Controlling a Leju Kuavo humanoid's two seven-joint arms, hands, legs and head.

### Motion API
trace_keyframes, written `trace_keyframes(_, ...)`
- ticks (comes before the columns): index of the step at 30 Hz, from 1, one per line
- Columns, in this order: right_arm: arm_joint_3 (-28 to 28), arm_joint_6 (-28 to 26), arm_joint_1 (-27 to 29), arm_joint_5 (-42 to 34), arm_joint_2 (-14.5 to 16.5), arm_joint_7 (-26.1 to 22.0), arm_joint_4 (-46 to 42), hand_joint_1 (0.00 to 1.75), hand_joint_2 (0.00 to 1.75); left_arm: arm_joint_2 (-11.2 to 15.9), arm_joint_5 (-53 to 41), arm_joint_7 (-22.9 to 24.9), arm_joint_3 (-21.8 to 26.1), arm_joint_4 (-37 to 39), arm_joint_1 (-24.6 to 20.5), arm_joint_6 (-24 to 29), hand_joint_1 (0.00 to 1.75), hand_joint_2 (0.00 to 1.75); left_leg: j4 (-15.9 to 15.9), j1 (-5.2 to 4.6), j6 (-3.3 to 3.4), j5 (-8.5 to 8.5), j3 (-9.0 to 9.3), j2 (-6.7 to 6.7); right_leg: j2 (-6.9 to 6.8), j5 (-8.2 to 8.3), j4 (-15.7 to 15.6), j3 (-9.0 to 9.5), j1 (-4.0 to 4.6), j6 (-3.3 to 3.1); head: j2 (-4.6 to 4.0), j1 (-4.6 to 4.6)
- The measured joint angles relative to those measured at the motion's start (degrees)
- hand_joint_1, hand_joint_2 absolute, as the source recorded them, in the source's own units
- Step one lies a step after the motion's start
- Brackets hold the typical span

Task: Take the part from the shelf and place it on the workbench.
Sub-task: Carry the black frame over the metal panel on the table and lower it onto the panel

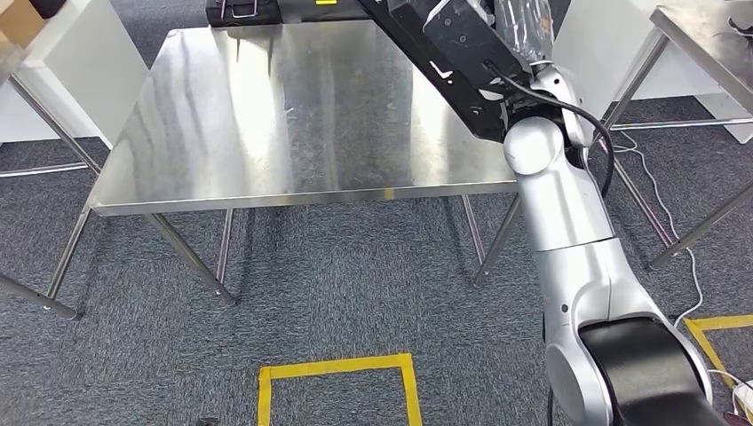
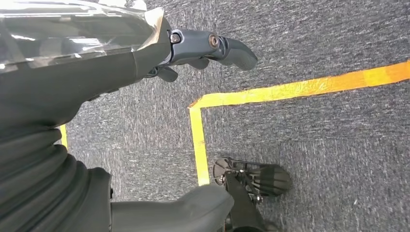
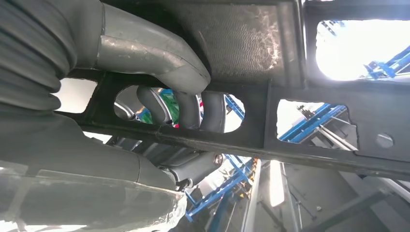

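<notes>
The part [image 1: 444,62] is a large black flat frame with cut-out openings, held tilted above the right rear of the steel workbench [image 1: 266,115]. My right hand [image 1: 524,27], wrapped in clear film, grips it near its lower end. In the right wrist view the dark fingers [image 3: 186,108] pass through a slot of the part [image 3: 309,145] and the thumb presses on the bar beside it. My left hand [image 2: 193,48] hangs over the carpet with its fingers apart and nothing in it.
A second black object [image 1: 249,11] lies at the workbench's far edge. A white cabinet [image 1: 80,62] stands at the left and another steel table [image 1: 710,44] at the right. Yellow tape [image 1: 337,368] marks the carpet in front; cables [image 1: 675,222] trail at the right.
</notes>
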Motion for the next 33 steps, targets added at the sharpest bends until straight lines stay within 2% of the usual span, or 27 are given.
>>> trace_keyframes(1,0.0,0.0,0.1,0.0,-0.1,0.0,0.1,1.75,1.75,0.0,0.0,0.0,0.0,0.0,0.0,0.0,0.0,1.75,0.0,0.08,-0.09,-0.05,-0.01,-0.03,-0.01,-0.63,2.5,-1.26,-0.24,0.31,0.0,-0.01)
trace_keyframes(2,0.1,0.0,0.3,0.0,-0.2,0.0,0.2,1.75,1.75,0.0,0.0,0.0,0.0,0.0,0.0,0.0,0.0,1.75,0.1,0.22,-0.26,-0.14,-0.03,-0.09,-0.02,-0.41,3.0,-1.6,-0.55,0.86,0.0,0.01)
trace_keyframes(3,0.1,0.0,0.3,0.0,-0.3,0.0,0.2,1.75,1.75,0.0,0.0,0.0,0.0,0.0,0.0,0.0,0.0,1.75,0.4,0.44,-0.57,-0.31,-0.08,-0.16,-0.04,0.65,1.1,-0.75,-0.89,1.6,0.0,0.03)
trace_keyframes(5,0.1,0.0,0.3,0.0,-0.4,0.0,0.3,1.75,1.75,0.0,0.0,0.0,0.0,0.0,0.1,-0.1,0.0,1.75,1.6,0.77,-1.67,-1.12,-0.46,-0.26,-0.03,3.35,-5.9,2.81,-1.53,3.04,0.0,0.15)
trace_keyframes(6,0.1,0.0,0.3,0.0,-0.4,0.0,0.3,1.75,1.75,0.1,0.0,0.0,0.0,0.0,0.0,-0.1,0.0,1.75,2.5,0.83,-2.3,-1.73,-0.81,-0.26,0.12,4.07,-8.5,4.19,-1.67,3.08,0.0,0.26)
trace_keyframes(7,0.2,0.1,0.3,0.0,-0.3,0.0,0.3,1.75,1.75,0.2,0.0,0.0,0.0,0.0,0.0,0.0,0.0,1.75,3.2,0.81,-2.86,-2.25,-1.16,-0.25,0.27,4.2,-9.7,4.9,-1.67,2.66,0.0,0.23)
trace_keyframes(8,0.2,0.1,0.3,0.0,-0.4,0.0,0.3,1.75,1.75,0.2,0.0,0.1,0.0,0.0,0.0,0.0,0.0,1.75,3.5,0.77,-3.23,-2.59,-1.39,-0.24,0.43,3.85,-9.6,4.89,-1.4,1.87,0.0,0.2)
trace_keyframes(9,0.2,0.2,0.3,-0.1,-0.3,0.1,0.3,1.75,1.75,0.3,0.0,0.2,0.0,0.0,0.0,0.0,0.0,1.75,3.7,0.84,-3.46,-2.78,-1.45,-0.22,0.53,3.78,-9.5,4.89,-1.3,1.01,0.0,0.1)
trace_keyframes(11,0.2,0.2,0.2,-0.1,-0.4,0.1,0.3,1.75,1.75,0.2,0.0,0.3,0.0,0.0,0.0,0.0,0.0,1.75,4.2,1.08,-3.79,-3.24,-1.59,-0.03,0.59,3.66,-9.5,5.01,-1.27,-0.03,0.0,-0.08)
trace_keyframes(13,0.2,0.3,0.1,-0.1,-0.2,0.1,0.2,1.75,1.75,0.2,0.1,0.5,0.0,0.0,0.0,0.0,0.0,1.75,8.6,1.24,-4.17,-5.21,-3.67,0.4,0.66,3.45,-9.5,5.42,-1.4,-0.7,0.0,-0.13)
trace_keyframes(15,0.2,0.4,0.1,-0.1,-0.2,0.0,0.2,1.75,1.75,0.2,0.2,0.9,0.0,0.0,0.0,0.0,0.0,1.75,16.3,1.24,-4.42,-7.98,-8.12,0.74,0.65,2.99,-9.5,5.85,-1.12,-1.26,0.0,-0.13)
trace_keyframes(16,0.2,0.5,0.1,-0.2,-0.2,0.0,0.2,1.75,1.75,0.2,0.2,1.1,0.0,0.0,0.0,0.0,0.0,1.75,19.4,1.23,-4.38,-8.6,-10.25,0.81,0.65,2.72,-9.5,6.09,-0.9,-1.46,-0.01,-0.14)
trace_keyframes(17,0.2,0.5,0.2,-0.2,-0.2,0.0,0.2,1.75,1.75,0.2,0.2,1.3,0.0,0.0,0.0,0.0,0.0,1.75,20.7,1.19,-4.16,-8.2,-11.57,0.84,0.65,2.42,-9.5,6.4,-0.68,-1.6,-0.01,-0.12)
trace_keyframes(18,0.2,0.5,0.2,-0.2,-0.2,0.0,0.2,1.75,1.75,0.2,0.2,1.3,0.0,0.0,0.0,-0.1,0.0,1.75,19.7,1.07,-3.75,-6.62,-11.71,0.84,0.65,2.08,-9.5,6.85,-0.44,-1.66,-0.01,-0.13)
trace_keyframes(20,0.2,0.6,0.1,-0.2,-0.1,0.0,0.2,1.75,1.75,0.2,0.3,1.4,0.0,0.0,0.1,-0.3,0.0,1.75,12.4,0.46,-2.21,-1.69,-9.01,0.86,0.64,1.3,-9.7,8.04,-0.14,-1.71,0.0,-0.09)
trace_keyframes(21,0.2,0.6,-0.1,-0.2,-0.1,0.0,0.2,1.75,1.75,0.3,0.4,1.4,0.0,0.0,0.0,-0.4,0.0,1.75,8.7,0.03,-1.32,0.03,-7.33,0.96,0.64,0.94,-9.8,8.55,0.1,-1.62,0.0,-0.04)
trace_keyframes(22,0.2,0.7,-0.2,-0.2,0.0,0.0,0.2,1.75,1.75,0.3,0.5,1.4,0.0,0.0,0.0,-0.4,0.0,1.75,6.0,-0.38,-0.54,0.82,-6.08,1.02,0.65,0.67,-10.1,8.88,0.06,-1.46,0.0,-0.03)
trace_keyframes(23,0.2,0.8,-0.2,-0.1,0.0,-0.1,0.3,1.75,1.75,0.3,0.6,1.3,0.0,0.0,0.0,-0.4,0.0,1.75,4.6,-0.74,0.06,0.79,-5.43,1.07,0.63,0.64,-10.3,9.19,0.06,-1.18,0.0,-0.01)
trace_keyframes(26,0.2,1.0,-0.2,-0.1,-0.1,-0.1,0.2,1.75,1.75,0.3,0.7,1.3,0.0,0.0,0.0,-0.6,0.0,1.75,2.6,-1.13,0.71,0.14,-3.62,0.91,0.39,0.85,-10.0,9.73,0.36,-0.11,-0.01,-0.03)
trace_keyframes(28,0.3,1.0,-0.5,0.0,-0.1,-0.1,0.1,1.75,1.75,0.2,0.7,1.3,0.1,0.0,0.1,-0.9,0.0,1.75,1.6,-0.92,0.83,-0.02,-2.03,0.79,0.19,0.04,-6.8,7.95,0.53,-0.07,-0.02,0.08)
trace_keyframes(31,0.4,1.0,-0.6,0.0,-0.2,-0.1,0.2,1.75,1.75,0.1,0.6,1.3,0.2,0.0,0.0,-1.1,0.0,1.75,1.4,-0.84,0.82,-0.91,-0.87,0.48,0.14,-2.78,2.4,1.69,0.53,-0.52,-0.02,0.16)
trace_keyframes(32,0.4,1.1,-0.4,0.0,-0.3,-0.1,0.2,1.75,1.75,0.0,0.6,1.3,0.2,0.0,0.1,-1.2,0.0,1.75,1.4,-0.86,0.73,-1.36,-0.39,0.28,0.14,-3.43,3.7,0.11,0.53,-0.52,-0.02,0.17)
trace_keyframes(33,0.4,1.1,-0.2,0.1,-0.4,0.0,0.2,1.75,1.75,-0.1,0.6,1.3,0.2,0.0,0.1,-1.2,0.0,1.75,1.4,-0.87,0.61,-1.86,0.17,0.08,0.12,-3.2,3.2,-0.65,0.49,-0.26,-0.02,0.19)
